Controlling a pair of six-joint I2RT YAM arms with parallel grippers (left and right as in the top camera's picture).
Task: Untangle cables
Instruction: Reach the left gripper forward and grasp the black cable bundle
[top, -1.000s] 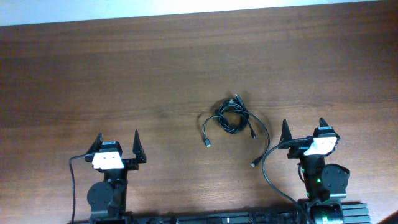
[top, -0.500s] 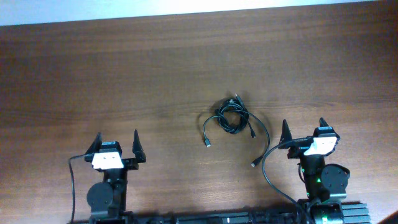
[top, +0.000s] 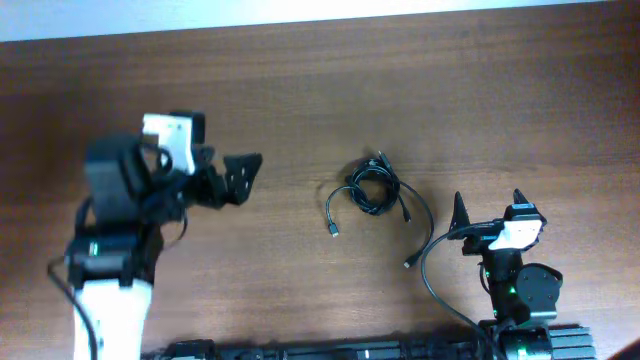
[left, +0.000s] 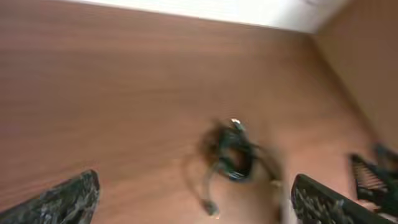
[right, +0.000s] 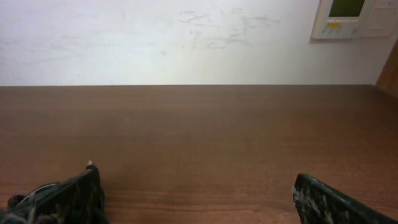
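Several knotted cables (top: 372, 190) on table (top: 300, 90), left gripper (top: 243, 178) aloft, spread wide, right gripper (top: 489, 203) spread wide

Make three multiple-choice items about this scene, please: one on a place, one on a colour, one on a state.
1. Where on the table do the cables lie?
A. at its far edge
B. between the left gripper and the right gripper
C. at its right edge

2. What colour are the cables?
A. white
B. red
C. black

3. In what state is the left gripper?
A. open, holding nothing
B. shut on a cable
C. out of view

Answers:
1 B: the overhead view shows the tangle on the wood with one gripper on each side.
2 C: the cords and plugs look black against the brown wood.
3 A: the left wrist view shows its fingers wide apart, with the cables lying beyond them.
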